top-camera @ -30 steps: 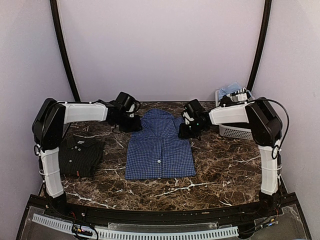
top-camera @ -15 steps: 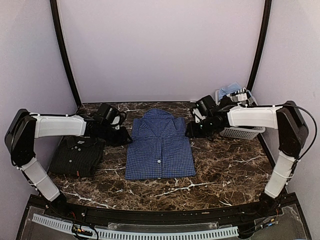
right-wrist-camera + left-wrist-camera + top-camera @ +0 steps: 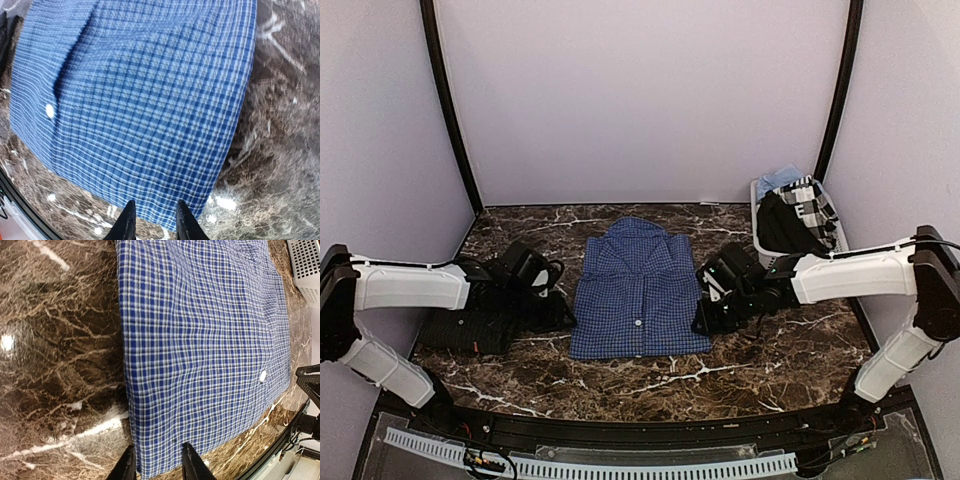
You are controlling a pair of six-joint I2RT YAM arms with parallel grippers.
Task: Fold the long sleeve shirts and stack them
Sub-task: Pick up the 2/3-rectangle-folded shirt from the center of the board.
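Observation:
A blue check long sleeve shirt (image 3: 638,295) lies folded, collar at the far end, in the middle of the marble table. Its near left corner (image 3: 150,440) lies between the parted fingers of my left gripper (image 3: 159,466), which is open. My right gripper (image 3: 154,221) is open too, its fingertips over the near right hem (image 3: 165,200). From above, the left gripper (image 3: 558,312) and right gripper (image 3: 704,318) flank the shirt's near corners. A near-black shirt (image 3: 455,330) lies folded at the left, partly under my left arm.
A white slatted basket (image 3: 772,248) stands at the back right with black-and-white plaid and pale blue cloth in it; its corner shows in the left wrist view (image 3: 307,265). A black rail (image 3: 620,432) runs along the table's near edge.
Both arms have drawn back from beside the collar to the blue shirt's near corners. The right jaws have narrowed.

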